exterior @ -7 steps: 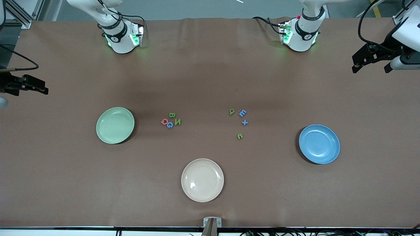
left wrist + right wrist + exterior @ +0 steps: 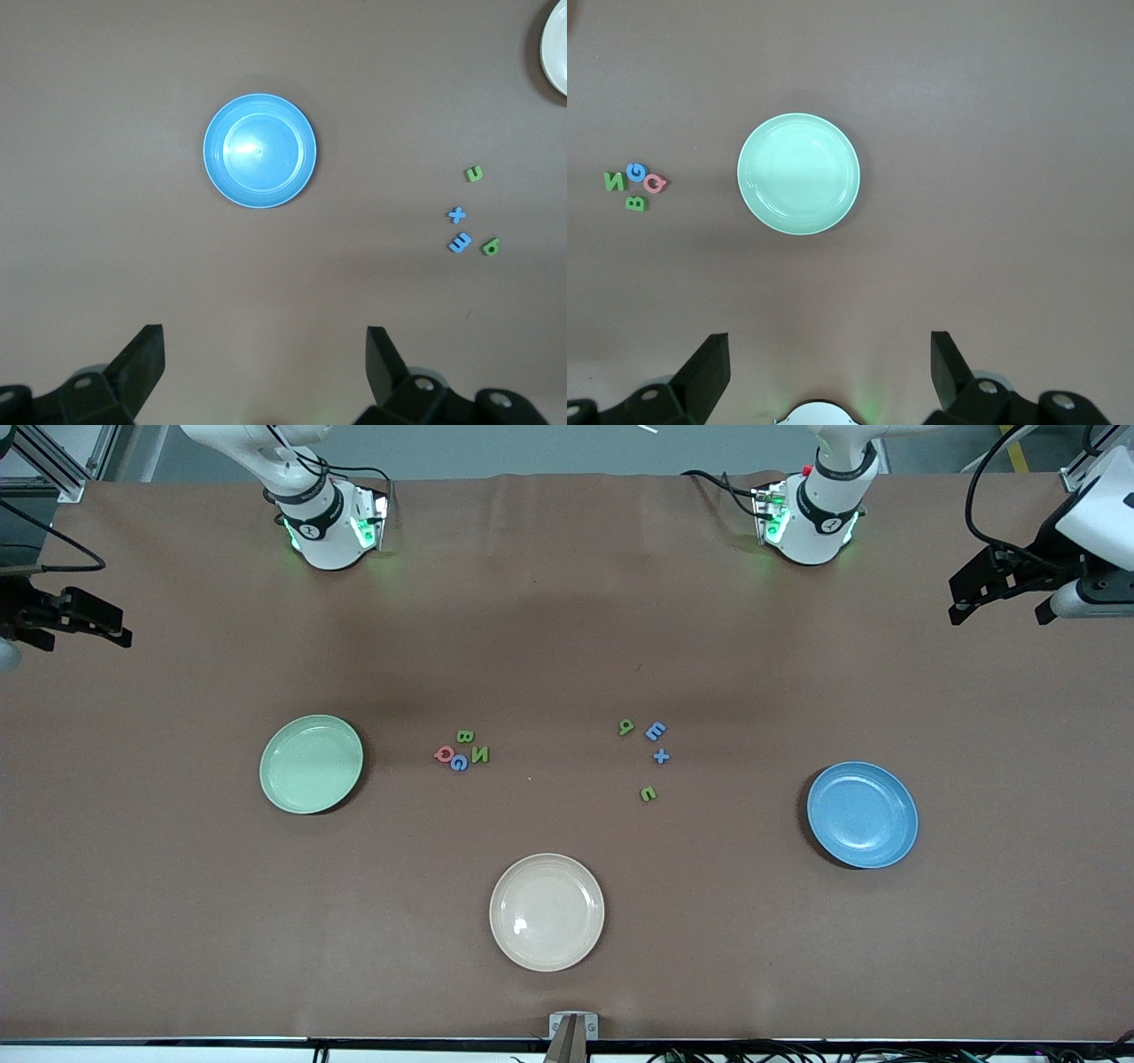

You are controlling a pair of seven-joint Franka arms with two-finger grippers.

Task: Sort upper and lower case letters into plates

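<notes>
Two plates lie on the brown table: a mint green plate (image 2: 311, 763) (image 2: 798, 173) toward the right arm's end and a blue plate (image 2: 861, 814) (image 2: 260, 150) toward the left arm's end, both empty. Between them lie two clusters of letters. Green B (image 2: 464, 736), red Q (image 2: 442, 754), blue G (image 2: 458, 763) and green N (image 2: 479, 755) sit beside the green plate. Two small green letters (image 2: 625, 727) and two blue ones (image 2: 661, 756) lie nearer the blue plate. My left gripper (image 2: 999, 614) (image 2: 263, 341) and right gripper (image 2: 120, 627) (image 2: 829, 345) hang open and empty over the table's two ends.
A cream-beige plate (image 2: 547, 911) lies empty near the table's front edge, midway between the arms. Both arm bases (image 2: 330, 527) stand along the table's back edge. A small grey bracket (image 2: 573, 1027) sits at the front edge.
The right gripper has shifted a little up the front view. The left gripper has barely moved. Letters and plates lie as before.
</notes>
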